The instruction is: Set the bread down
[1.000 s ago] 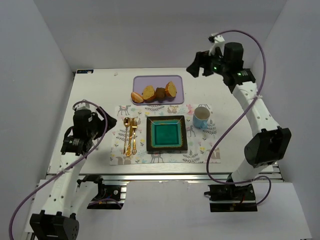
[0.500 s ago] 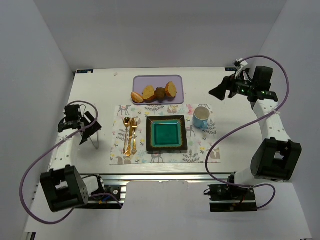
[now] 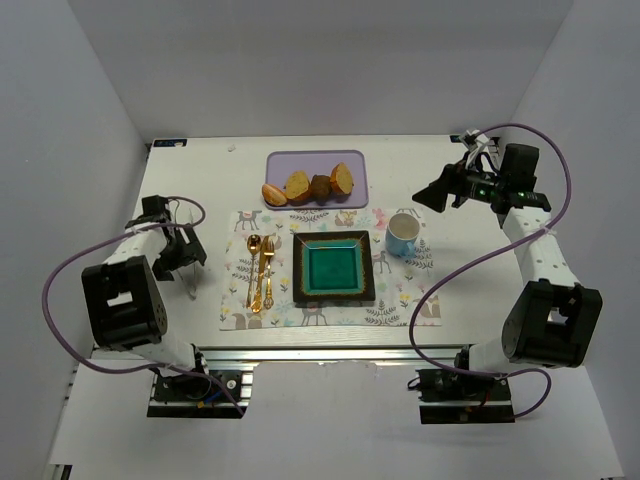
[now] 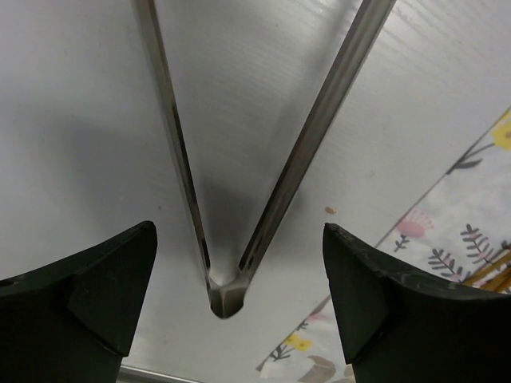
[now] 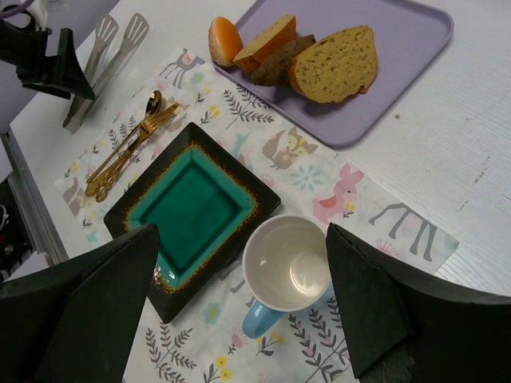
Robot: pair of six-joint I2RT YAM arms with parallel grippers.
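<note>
— Left claw (image 4: 238,239) is spread wide and holds nothing. We see it hanging over the hinge end of the tongs (image 4: 307,144), which lie flat on the tabletop (image 3: 200,180). What worries us there?

— If we close that near the hinge, we think the thin steel arms may pivot or slide out, and we'd get little squeeze at the tips. Flat metal on a smooth top is also hard to get under.

— Next across, the gold cutlery (image 3: 260,270) and the teal plate (image 3: 299,270)?

— A swinging tong tip could scatter the cutlery. We take the plate as the target, and a drop onto its raised rim could leave the slice tilted.

— And the bread (image 3: 343,180)?

— It sits at the right end of the row on the lavender tray (image 3: 310,162), apparently touching the dark chunk (image 3: 320,187). Tongs going in there could drag that neighbour along or crush the slice.

— Further right?

— The cup (image 3: 402,236) stands just beside the plate. The right claw (image 5: 241,235) hangs above that side, equally wide and empty. A low pass by that arm could tip the cup.
</note>
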